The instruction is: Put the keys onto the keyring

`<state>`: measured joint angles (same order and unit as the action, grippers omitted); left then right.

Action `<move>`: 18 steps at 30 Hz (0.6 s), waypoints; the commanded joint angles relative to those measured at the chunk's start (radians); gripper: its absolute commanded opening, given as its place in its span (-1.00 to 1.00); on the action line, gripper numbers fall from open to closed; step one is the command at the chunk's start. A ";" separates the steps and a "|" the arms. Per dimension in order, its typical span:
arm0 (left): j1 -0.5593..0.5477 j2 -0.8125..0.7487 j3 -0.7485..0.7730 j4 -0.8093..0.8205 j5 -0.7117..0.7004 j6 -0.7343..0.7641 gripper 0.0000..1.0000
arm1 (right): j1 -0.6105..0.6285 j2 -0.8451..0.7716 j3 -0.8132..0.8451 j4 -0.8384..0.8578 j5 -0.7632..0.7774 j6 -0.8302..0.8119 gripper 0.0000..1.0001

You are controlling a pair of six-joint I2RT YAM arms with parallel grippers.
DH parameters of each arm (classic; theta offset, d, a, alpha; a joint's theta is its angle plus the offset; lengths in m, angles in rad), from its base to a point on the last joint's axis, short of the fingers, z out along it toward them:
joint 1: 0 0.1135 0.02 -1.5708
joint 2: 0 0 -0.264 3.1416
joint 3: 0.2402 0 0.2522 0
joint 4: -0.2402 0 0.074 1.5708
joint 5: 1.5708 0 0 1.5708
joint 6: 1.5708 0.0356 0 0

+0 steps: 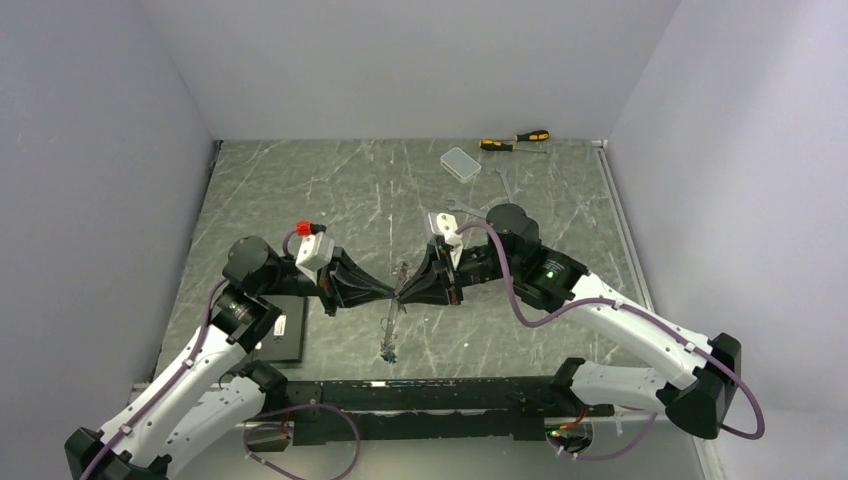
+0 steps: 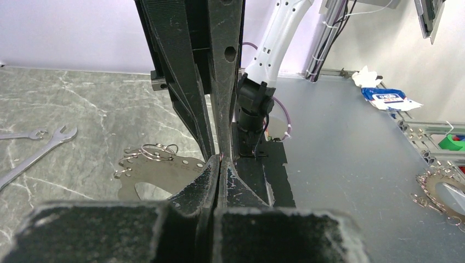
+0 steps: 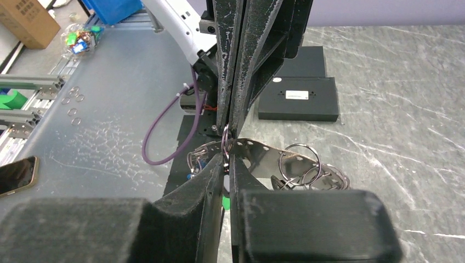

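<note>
My left gripper and right gripper meet tip to tip above the middle of the table, both shut. Between the tips is a thin silver wire ring, the keyring, seen edge-on in the right wrist view. Only a sliver of its wire shows at the left gripper's tip. Small keys hang below it. A green key head shows through the slit between the right fingers, and a blue one is just to the left.
A flat metal plate with holes is held up in the air at the gripper tips, with several split rings on it. Silver wrenches lie nearby. A black box sits near left, and a clear box and screwdrivers at the back.
</note>
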<state>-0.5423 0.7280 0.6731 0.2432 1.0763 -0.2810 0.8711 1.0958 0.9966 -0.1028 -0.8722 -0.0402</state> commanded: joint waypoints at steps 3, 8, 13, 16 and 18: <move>0.007 -0.015 -0.003 0.082 0.014 -0.027 -1.00 | -0.003 -0.001 -0.006 0.058 -0.024 0.001 -0.79; 0.010 -0.015 -0.004 0.094 0.020 -0.036 -1.00 | -0.003 0.000 -0.011 0.064 -0.035 0.004 -0.79; 0.011 -0.016 -0.011 0.133 0.028 -0.062 -1.00 | -0.003 0.019 -0.010 0.083 -0.072 0.019 -0.82; 0.012 -0.015 -0.013 0.155 0.032 -0.076 -1.00 | -0.003 0.039 -0.003 0.088 -0.082 0.022 -0.85; 0.013 -0.013 -0.013 0.161 0.036 -0.079 -1.00 | -0.003 0.043 -0.001 0.098 -0.085 0.028 -0.86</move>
<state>-0.5358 0.7280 0.6548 0.2970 1.0927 -0.3321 0.8703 1.1259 0.9867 -0.0654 -0.9176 -0.0238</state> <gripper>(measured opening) 0.011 0.074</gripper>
